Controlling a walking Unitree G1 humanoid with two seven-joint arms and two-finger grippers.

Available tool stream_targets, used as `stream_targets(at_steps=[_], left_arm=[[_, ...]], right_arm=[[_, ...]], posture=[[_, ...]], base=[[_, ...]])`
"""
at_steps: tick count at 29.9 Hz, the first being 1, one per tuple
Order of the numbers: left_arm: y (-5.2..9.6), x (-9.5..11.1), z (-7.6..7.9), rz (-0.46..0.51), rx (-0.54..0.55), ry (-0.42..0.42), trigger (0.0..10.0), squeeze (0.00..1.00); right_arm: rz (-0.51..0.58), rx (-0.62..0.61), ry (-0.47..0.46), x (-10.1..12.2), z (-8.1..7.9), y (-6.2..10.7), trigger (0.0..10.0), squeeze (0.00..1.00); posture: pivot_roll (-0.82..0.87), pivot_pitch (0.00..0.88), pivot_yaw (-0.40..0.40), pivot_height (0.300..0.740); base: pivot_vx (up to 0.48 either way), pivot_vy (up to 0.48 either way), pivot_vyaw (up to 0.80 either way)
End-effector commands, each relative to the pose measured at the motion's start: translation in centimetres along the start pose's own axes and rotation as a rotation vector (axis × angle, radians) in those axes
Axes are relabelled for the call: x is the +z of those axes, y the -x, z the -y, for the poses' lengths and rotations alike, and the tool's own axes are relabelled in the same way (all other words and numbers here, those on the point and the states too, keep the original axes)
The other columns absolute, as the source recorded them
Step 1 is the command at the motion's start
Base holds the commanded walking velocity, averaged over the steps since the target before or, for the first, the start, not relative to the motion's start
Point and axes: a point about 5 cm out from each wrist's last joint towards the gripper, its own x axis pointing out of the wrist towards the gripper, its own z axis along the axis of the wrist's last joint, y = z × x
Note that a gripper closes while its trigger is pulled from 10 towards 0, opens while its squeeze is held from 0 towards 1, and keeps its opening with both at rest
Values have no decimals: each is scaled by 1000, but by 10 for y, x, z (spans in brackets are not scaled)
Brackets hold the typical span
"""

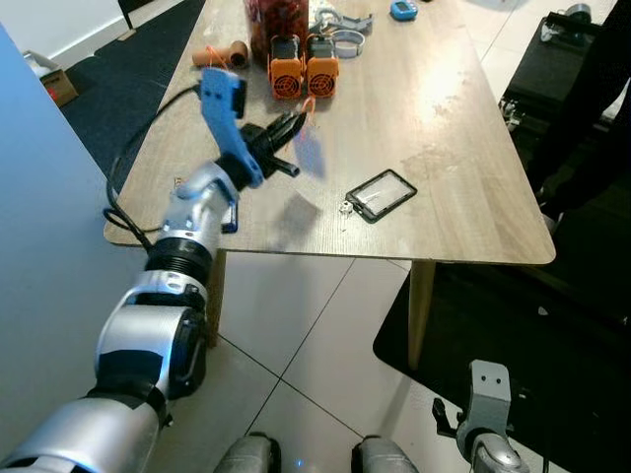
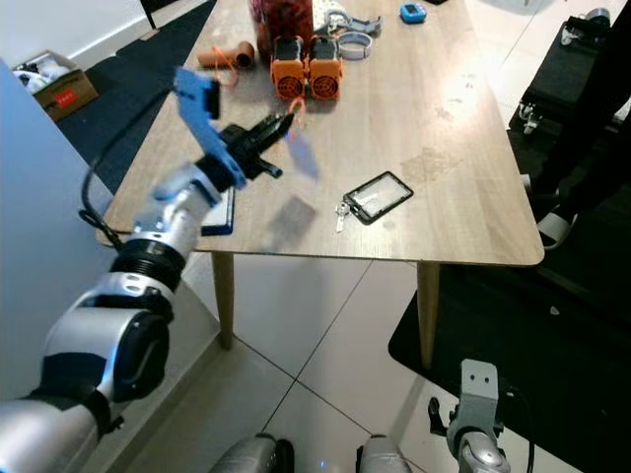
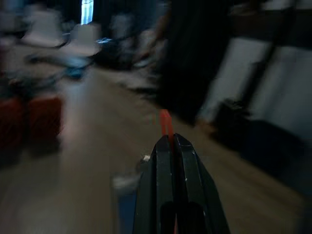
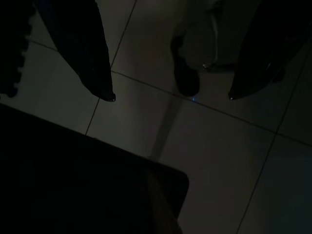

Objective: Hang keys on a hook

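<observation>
Wooden table (image 1: 463, 187) ahead. Left gripper (image 1: 292, 126) raised over its near-left part, fingers pinched shut on an orange strap (image 3: 165, 122); a blurred bluish tag (image 1: 310, 156) hangs below it, likely the keys. No hook visible. Badge holder (image 1: 382, 194) lies on the table at 4 o'clock from the gripper. Right gripper (image 4: 170, 97) hangs idle, spread open, over the floor.

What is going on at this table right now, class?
The robot's left gripper is raised above the wooden table, its fingers shut on a thin orange strap with something bluish, blurred, hanging below it. A black card holder with keys lies on the table nearby. The right gripper hangs open over the tiled floor. No hook can be seen.
</observation>
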Motion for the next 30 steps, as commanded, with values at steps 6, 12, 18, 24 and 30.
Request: stream_targets(at_steps=[6, 12, 18, 24, 30], left_arm=[[46, -7, 15, -104, -389, 115, 0, 0], [81, -29, 21, -329, -520, 77, 0, 0], [129, -56, 22, -609, -576, 63, 0, 0], [173, -86, 26, -807, -514, 74, 0, 0], [192, -126, 30, -845, -244, -9, 0, 0]], right_arm=[[-38, -11, -14, -10, 3, 3, 10000, 0], [-43, -10, -12, -11, 4, 3, 10000, 0], [-44, -8, -9, -11, 3, 3, 10000, 0], [-43, -6, -6, -10, 3, 3, 10000, 0], [-54, -7, -8, -13, 2, 4, 10000, 0]], posture=[[37, 109, 25, 740], [40, 102, 17, 740], [38, 99, 14, 740], [39, 93, 10, 740], [39, 82, 12, 740]], base=[[0, 0, 0], [0, 0, 0], [0, 0, 0], [0, 0, 0], [0, 0, 0]])
